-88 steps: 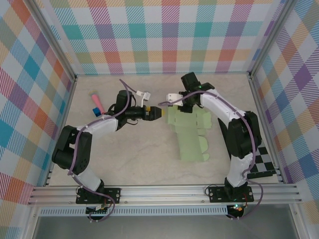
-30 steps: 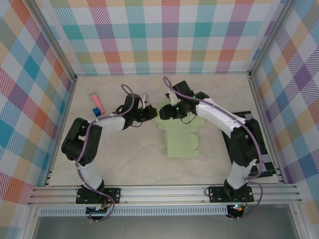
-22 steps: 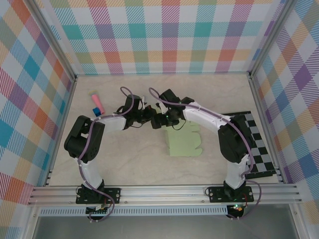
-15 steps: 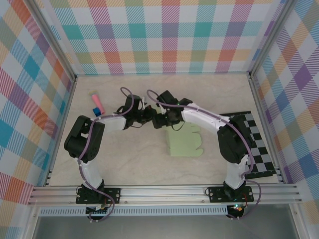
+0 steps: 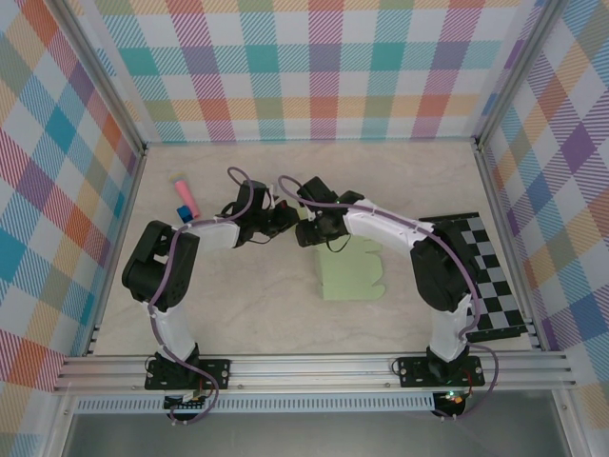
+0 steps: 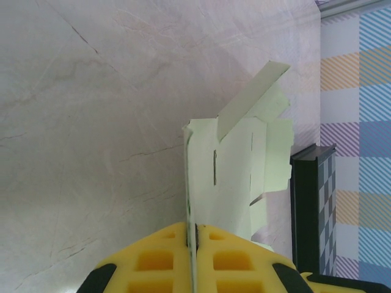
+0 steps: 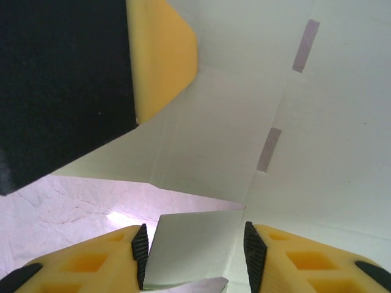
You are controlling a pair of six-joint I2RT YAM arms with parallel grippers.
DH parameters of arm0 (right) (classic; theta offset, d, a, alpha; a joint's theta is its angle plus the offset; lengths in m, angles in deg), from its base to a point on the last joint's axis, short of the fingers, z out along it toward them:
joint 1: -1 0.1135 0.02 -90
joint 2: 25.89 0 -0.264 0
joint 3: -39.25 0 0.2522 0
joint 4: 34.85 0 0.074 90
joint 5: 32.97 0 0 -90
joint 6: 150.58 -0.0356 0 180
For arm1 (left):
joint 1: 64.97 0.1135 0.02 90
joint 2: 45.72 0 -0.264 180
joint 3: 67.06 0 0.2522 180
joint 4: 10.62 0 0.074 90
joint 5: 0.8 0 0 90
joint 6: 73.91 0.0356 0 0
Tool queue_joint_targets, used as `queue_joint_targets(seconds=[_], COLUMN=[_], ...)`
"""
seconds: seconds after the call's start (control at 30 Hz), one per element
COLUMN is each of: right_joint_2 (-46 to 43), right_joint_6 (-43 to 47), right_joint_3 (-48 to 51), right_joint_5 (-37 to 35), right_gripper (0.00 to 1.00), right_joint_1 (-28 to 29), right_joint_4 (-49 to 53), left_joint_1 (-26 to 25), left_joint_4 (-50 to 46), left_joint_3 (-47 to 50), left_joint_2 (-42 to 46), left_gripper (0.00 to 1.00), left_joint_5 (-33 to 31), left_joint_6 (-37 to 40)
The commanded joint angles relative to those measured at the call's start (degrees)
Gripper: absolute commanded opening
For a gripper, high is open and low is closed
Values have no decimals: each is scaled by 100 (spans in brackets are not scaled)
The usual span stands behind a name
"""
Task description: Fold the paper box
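Observation:
The paper box (image 5: 352, 274) is a pale green tabbed card sheet, lying partly flat at mid-table with its far edge lifted. My left gripper (image 5: 284, 221) is shut on that raised edge; in the left wrist view the yellow fingers (image 6: 153, 259) pinch the thin card (image 6: 235, 165) edge-on. My right gripper (image 5: 306, 228) sits right beside it, facing the left one. Seen from the right wrist, its jaws (image 7: 194, 244) stand apart with a card flap (image 7: 195, 241) spanning the gap between the pads, and the left gripper's yellow finger (image 7: 162, 61) shows above.
A black-and-white checkered board (image 5: 485, 276) lies along the right side, past the right arm. A small pink-and-blue stick (image 5: 184, 197) rests at the far left. Plaid walls enclose the table on three sides.
The right gripper has moved left until it meets the left gripper, and its jaws have opened partway. The card's far part has risen off the table. The left gripper has closed.

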Motion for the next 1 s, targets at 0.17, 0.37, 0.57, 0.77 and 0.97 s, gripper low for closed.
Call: queue_joint_targets(seconds=[0.17, 0.37, 0.57, 0.77, 0.97], right_joint_2=[-113, -329, -329, -357, -704], right_joint_6=[-279, -344, -324, -332, -390], right_joint_3=[117, 238, 450, 593, 757], right_joint_5=[14, -205, -252, 204, 762], right_gripper=[43, 42, 42, 39, 43], right_joint_1=[-179, -301, -393, -534, -767], right_joint_4=[136, 270, 219, -1, -299], left_joint_1=[139, 143, 143, 7, -247], left_joint_4=[147, 85, 26, -64, 241], left_joint_3=[-94, 10, 169, 245, 459], left_joint_2=[-2, 88, 273, 474, 638], left_gripper=[0, 0, 0, 0, 0], left_joint_5=[135, -16, -157, -425, -770], left_joint_6=[-82, 208, 589, 1456, 2193])
